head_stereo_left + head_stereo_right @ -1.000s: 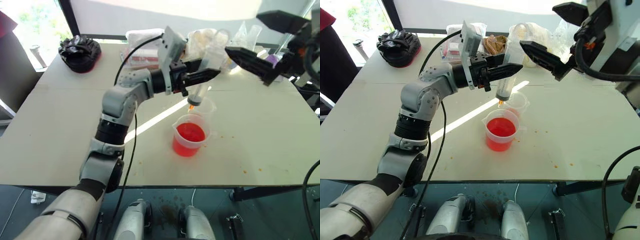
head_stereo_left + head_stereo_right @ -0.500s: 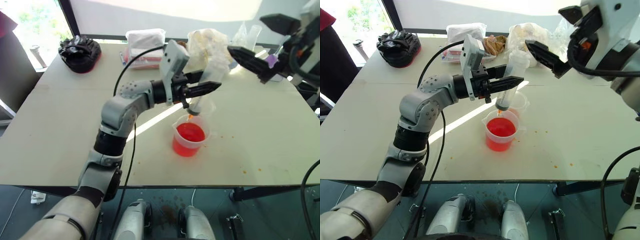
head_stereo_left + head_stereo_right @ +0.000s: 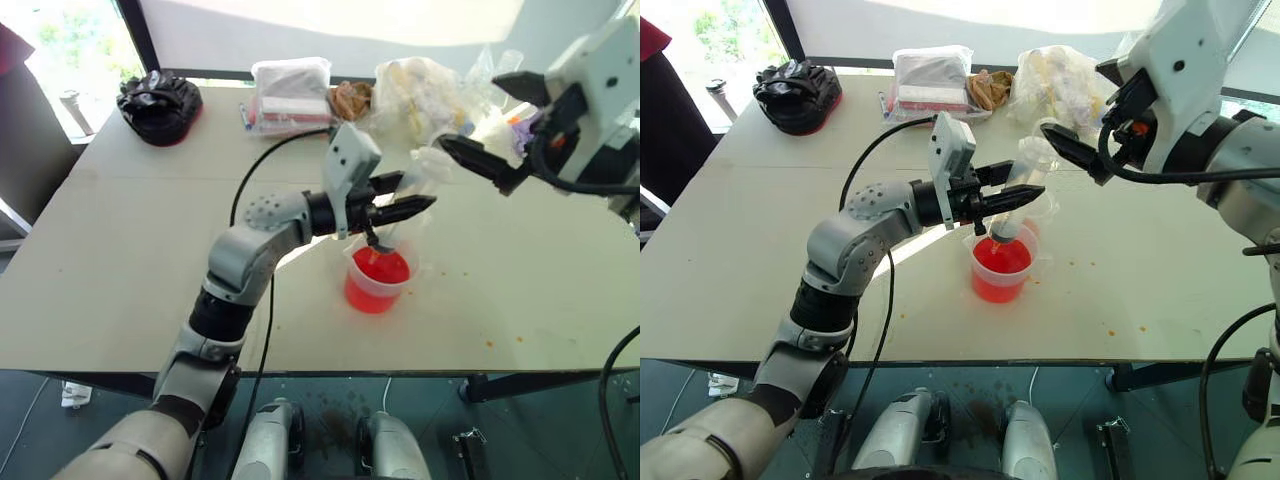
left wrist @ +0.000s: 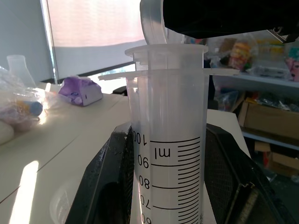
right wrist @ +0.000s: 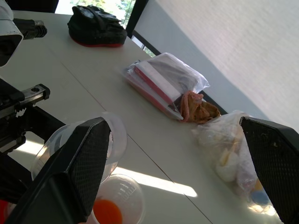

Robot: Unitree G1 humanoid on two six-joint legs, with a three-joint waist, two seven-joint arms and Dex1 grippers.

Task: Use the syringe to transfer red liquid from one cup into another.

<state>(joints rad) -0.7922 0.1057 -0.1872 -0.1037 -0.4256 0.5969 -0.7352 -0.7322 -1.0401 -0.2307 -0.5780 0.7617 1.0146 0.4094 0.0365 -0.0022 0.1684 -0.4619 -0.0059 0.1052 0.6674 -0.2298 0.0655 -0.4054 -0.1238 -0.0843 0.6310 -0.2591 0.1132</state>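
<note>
My left gripper (image 3: 1025,182) is shut on the barrel of the clear syringe (image 3: 1012,212), which stands steeply over the larger handled cup (image 3: 1002,268) of red liquid (image 3: 1000,255). The syringe's orange tip sits inside that cup's rim, at the liquid's surface. In the left wrist view the barrel (image 4: 168,140) stands between my two black fingers (image 4: 107,186). My right gripper (image 3: 1075,100) is open and hangs just beyond the plunger's top (image 3: 1037,152), which lies beside one finger (image 5: 79,172), not gripped. The smaller cup (image 5: 131,196) stands just behind, with a little orange liquid in its bottom.
Along the table's far edge lie a black bag (image 3: 795,95), a plastic bag with a red box (image 3: 932,80) and clear bags of food (image 3: 1060,80). Small orange drops (image 3: 1110,325) spot the table to the right of the cups. A cable trails from my left arm.
My left arm has come down and toward me, taking the syringe's tip from above the smaller cup into the red cup. My right gripper has sunk closer to the plunger's top, still open.
</note>
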